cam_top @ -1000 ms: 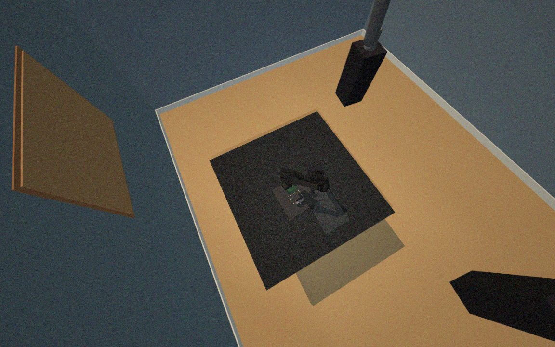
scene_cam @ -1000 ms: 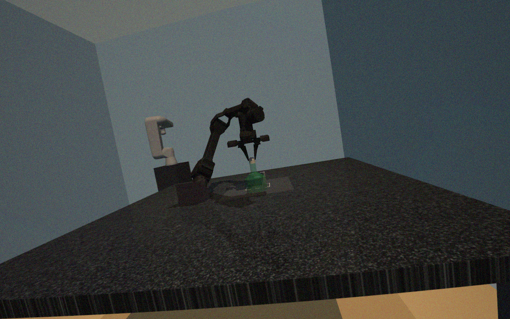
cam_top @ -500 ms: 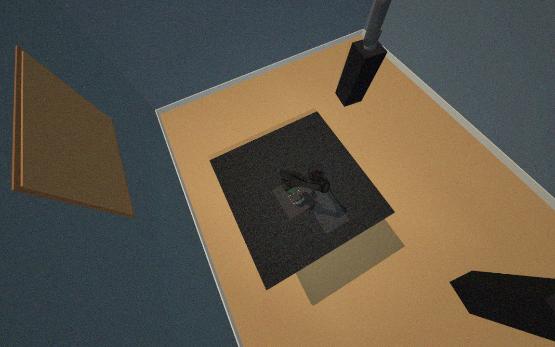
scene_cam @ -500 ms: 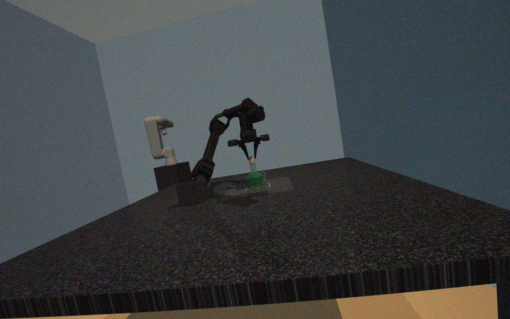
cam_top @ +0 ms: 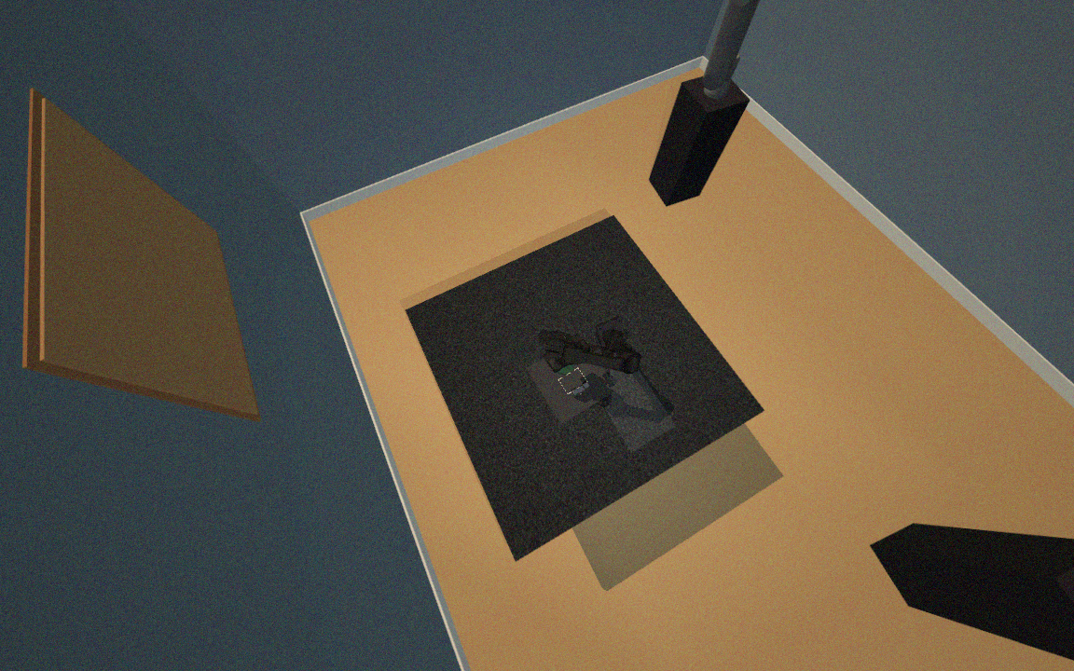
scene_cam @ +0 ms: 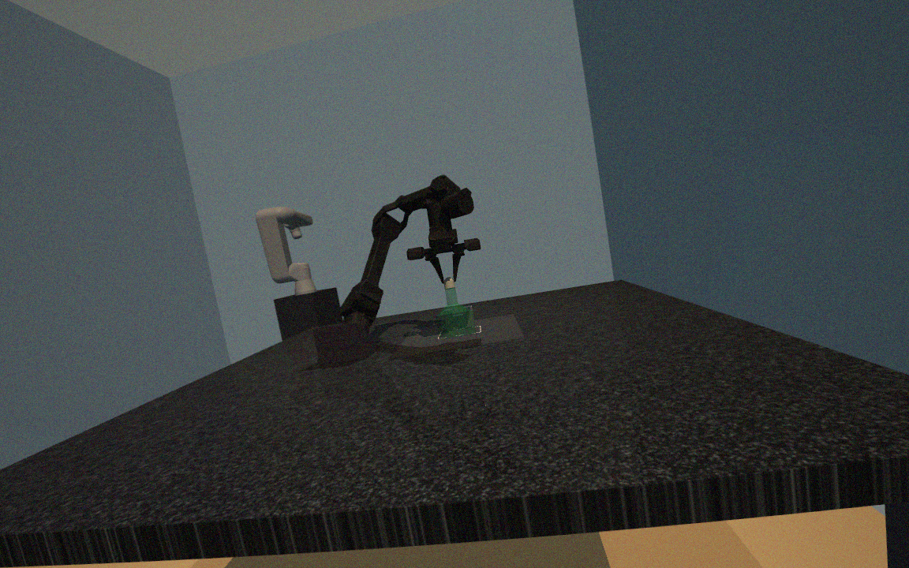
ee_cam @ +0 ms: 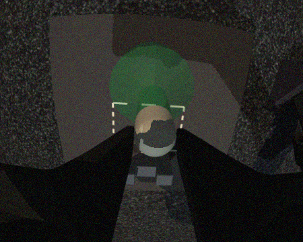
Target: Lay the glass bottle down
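The green glass bottle (cam_top: pixel 566 367) (scene_cam: pixel 456 321) (ee_cam: pixel 151 70) stands about upright; whether its base is off the surface cannot be told. My gripper (scene_cam: pixel 448 280) (ee_cam: pixel 155 134) points down and is shut on the pale cap end of the bottle's neck, with one finger on each side. The dashed outline (cam_top: pixel 560 383) (scene_cam: pixel 479 331) (ee_cam: pixel 120 103) lies beside the bottle's base, partly hidden by the neck and fingers in the wrist view. The grey U-shaped rest (cam_top: pixel 579 390) (ee_cam: pixel 146 171) shows beyond the outline's side away from the bottle's body, between my fingers in the wrist view.
A flat grey-brown mat (cam_top: pixel 553 408) (scene_cam: pixel 507 328) (ee_cam: pixel 81 67) lies under the outline on the dark speckled table (cam_top: pixel 482 334) (scene_cam: pixel 443 438). A pale arm-like object (scene_cam: pixel 271 247) stands on a black block (scene_cam: pixel 306 314) behind my arm's base. Shadows fall across the mat.
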Motion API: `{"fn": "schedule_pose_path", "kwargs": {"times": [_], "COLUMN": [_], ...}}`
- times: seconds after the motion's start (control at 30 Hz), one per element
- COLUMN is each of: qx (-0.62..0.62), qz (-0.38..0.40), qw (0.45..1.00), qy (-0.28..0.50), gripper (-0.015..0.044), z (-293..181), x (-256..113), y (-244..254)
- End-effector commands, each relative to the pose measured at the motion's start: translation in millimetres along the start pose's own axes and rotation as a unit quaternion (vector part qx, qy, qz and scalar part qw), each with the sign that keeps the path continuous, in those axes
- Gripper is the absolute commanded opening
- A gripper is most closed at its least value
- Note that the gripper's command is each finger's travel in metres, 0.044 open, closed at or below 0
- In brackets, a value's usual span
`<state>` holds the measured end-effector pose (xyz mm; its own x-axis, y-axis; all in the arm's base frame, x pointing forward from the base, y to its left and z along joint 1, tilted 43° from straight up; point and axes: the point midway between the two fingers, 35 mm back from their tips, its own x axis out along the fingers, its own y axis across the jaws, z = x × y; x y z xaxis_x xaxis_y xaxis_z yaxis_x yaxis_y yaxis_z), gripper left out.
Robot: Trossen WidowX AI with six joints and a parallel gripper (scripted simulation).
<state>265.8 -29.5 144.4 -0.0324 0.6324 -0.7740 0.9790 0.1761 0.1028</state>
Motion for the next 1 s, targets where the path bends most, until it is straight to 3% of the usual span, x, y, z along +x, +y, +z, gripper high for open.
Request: {"fn": "schedule_pose_path", "kwargs": {"times": [0.0, 0.97], "qx": [0.0, 0.001], "qz": [0.001, -0.004], "qw": [1.0, 1.0], "qy": [0.003, -0.021], "gripper": [0.0111, 0.0111], "z": [-10, -30], "x": [-2, -3], "y": [0, 1]}}
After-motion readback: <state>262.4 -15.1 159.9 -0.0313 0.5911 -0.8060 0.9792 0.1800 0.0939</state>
